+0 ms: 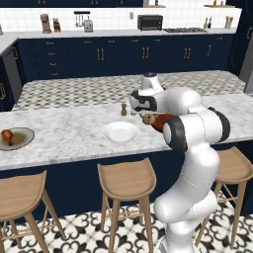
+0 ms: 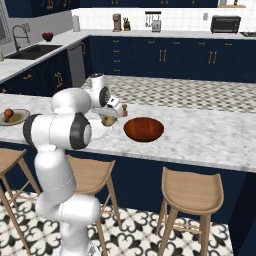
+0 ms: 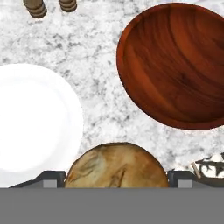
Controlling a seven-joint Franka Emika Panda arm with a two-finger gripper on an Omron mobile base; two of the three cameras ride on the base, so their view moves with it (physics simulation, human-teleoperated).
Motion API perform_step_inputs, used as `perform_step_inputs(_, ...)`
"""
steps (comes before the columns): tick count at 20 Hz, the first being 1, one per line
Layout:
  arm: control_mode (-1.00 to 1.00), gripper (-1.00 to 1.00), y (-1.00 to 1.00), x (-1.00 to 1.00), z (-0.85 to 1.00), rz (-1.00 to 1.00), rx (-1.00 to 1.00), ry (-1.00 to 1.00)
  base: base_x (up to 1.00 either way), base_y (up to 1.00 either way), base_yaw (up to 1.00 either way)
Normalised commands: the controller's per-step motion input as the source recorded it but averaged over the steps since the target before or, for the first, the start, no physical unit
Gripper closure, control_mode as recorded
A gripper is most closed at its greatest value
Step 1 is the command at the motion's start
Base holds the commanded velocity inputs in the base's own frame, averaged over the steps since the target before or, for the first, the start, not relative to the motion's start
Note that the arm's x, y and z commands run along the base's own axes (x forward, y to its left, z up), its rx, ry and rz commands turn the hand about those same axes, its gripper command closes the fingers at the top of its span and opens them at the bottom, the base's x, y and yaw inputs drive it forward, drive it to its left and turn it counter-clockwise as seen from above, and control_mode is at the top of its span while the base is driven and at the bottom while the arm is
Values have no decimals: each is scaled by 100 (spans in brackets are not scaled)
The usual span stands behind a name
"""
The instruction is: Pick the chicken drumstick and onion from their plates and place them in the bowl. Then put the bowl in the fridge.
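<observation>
My gripper (image 3: 116,177) hangs over the marble counter, shut on the round yellowish-tan onion (image 3: 116,165), which sits between the two dark fingertips (image 3: 53,178). Both base views show the onion (image 1: 147,119) (image 2: 107,120) lifted, between the plain white plate (image 1: 120,132) (image 3: 35,118) and the glossy red-brown bowl (image 2: 143,129) (image 3: 175,65). The bowl holds nothing. Far to the left, the chicken drumstick (image 1: 7,135) (image 2: 8,114) lies on the grey-rimmed plate (image 1: 22,140) (image 2: 19,119). A grey panel cut off at the far right edge looks like the fridge (image 1: 249,69).
Two small brown shakers (image 3: 37,8) (image 1: 123,109) stand just behind the white plate. Wooden stools (image 1: 127,180) (image 2: 192,192) line the counter's near side. Navy cabinets with a toaster oven (image 1: 149,22) run along the back wall, and a sink (image 2: 32,51) is at the left.
</observation>
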Motion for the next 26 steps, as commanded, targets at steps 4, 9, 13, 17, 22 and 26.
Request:
perform_step_inputs(4,-100,100,-100,7,13,-2,0,-3,0,0,0)
perform_step_inputs(9,-100,100,-80,61,0,0,0,0,0,0,0)
perform_step_inputs(13,-100,100,-37,98,-4,0,0,3,0,0,0)
perform_step_inputs(17,-100,100,1,53,-43,0,-4,9,0,0,0)
perform_step_inputs(22,-100,100,4,4,-61,0,-6,5,0,0,0)
perform_step_inputs(26,-100,100,0,27,-36,0,-2,3,0,0,0)
